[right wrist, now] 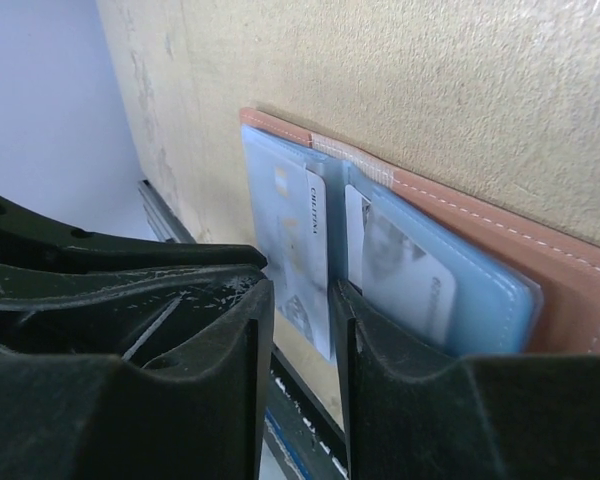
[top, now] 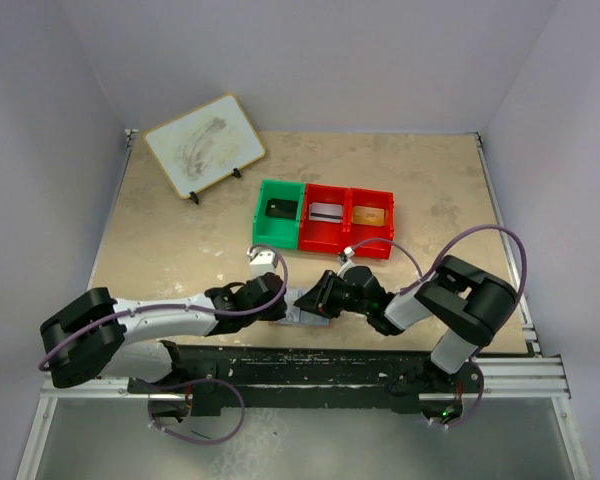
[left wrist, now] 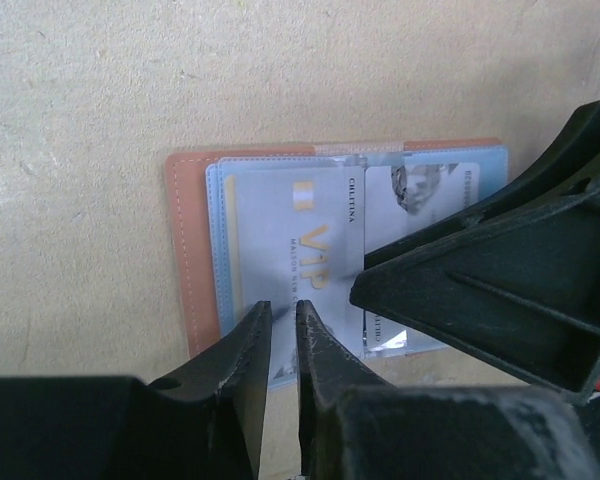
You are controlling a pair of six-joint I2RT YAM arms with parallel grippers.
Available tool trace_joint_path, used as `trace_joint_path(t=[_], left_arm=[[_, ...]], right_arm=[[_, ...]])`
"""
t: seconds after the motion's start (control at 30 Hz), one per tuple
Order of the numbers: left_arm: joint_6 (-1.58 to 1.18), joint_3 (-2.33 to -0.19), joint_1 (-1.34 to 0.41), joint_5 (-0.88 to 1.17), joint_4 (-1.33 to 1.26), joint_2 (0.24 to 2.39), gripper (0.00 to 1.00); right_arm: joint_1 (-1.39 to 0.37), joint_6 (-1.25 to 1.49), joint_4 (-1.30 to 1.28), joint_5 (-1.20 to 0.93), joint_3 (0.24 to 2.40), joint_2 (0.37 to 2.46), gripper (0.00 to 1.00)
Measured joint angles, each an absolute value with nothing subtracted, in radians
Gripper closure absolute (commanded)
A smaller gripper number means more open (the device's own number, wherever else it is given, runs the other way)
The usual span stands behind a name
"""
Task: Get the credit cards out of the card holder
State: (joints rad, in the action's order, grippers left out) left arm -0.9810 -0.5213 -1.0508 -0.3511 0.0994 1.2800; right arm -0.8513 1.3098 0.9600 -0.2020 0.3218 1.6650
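The card holder [top: 306, 314] [left wrist: 190, 250] [right wrist: 570, 290] lies open and flat near the table's front edge, tan-pink leather outside and pale blue pockets inside. A pale card marked VIP [left wrist: 300, 230] [right wrist: 305, 230] fills the left pocket, and its end sticks out toward the middle fold. The right pocket holds another pale card [left wrist: 420, 190] [right wrist: 410, 270]. My left gripper [top: 283, 305] [left wrist: 283, 308] hangs over the VIP card's near edge, with only a slim gap between its jaws and nothing in it. My right gripper [top: 318, 300] [right wrist: 300, 300] is open, and the VIP card's end shows between its fingers [left wrist: 480, 300].
Behind the holder stand a green bin [top: 280, 212] and two red bins [top: 327, 218] [top: 371, 220] in a row, each with something flat inside. A small whiteboard [top: 205, 145] leans at the back left. The metal rail [top: 330, 358] runs just in front of both grippers.
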Motion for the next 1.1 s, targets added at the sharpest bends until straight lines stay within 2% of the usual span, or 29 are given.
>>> trace_joint_path(t=[0.1,0.2,0.63,0.9,1.1], left_arm=[[-0.984,-0.522,-1.05,-0.349,0.101,1.304,0.9],[-0.989,-0.526,-1.049,-0.352,0.107,1.307,0.91],[-1.003,-0.525,-1.049,-0.363,0.136,1.297,0.92],[-1.003,-0.525,-1.049,-0.363,0.134,1.297,0.92],[-1.009,-0.525,-1.049,-0.371,0.139,1.292,0.92]], right_arm=[[-0.85,1.311,0.962,-0.203,0.321,1.669,0.69],[-0.849,1.312,0.966,-0.202,0.318,1.669,0.78],[-0.838,1.325,1.044,-0.228,0.307,1.722,0.82],[-0.836,1.291,1.01,-0.239,0.332,1.728,0.99],[-0.836,1.266,0.955,-0.236,0.339,1.694,1.0]])
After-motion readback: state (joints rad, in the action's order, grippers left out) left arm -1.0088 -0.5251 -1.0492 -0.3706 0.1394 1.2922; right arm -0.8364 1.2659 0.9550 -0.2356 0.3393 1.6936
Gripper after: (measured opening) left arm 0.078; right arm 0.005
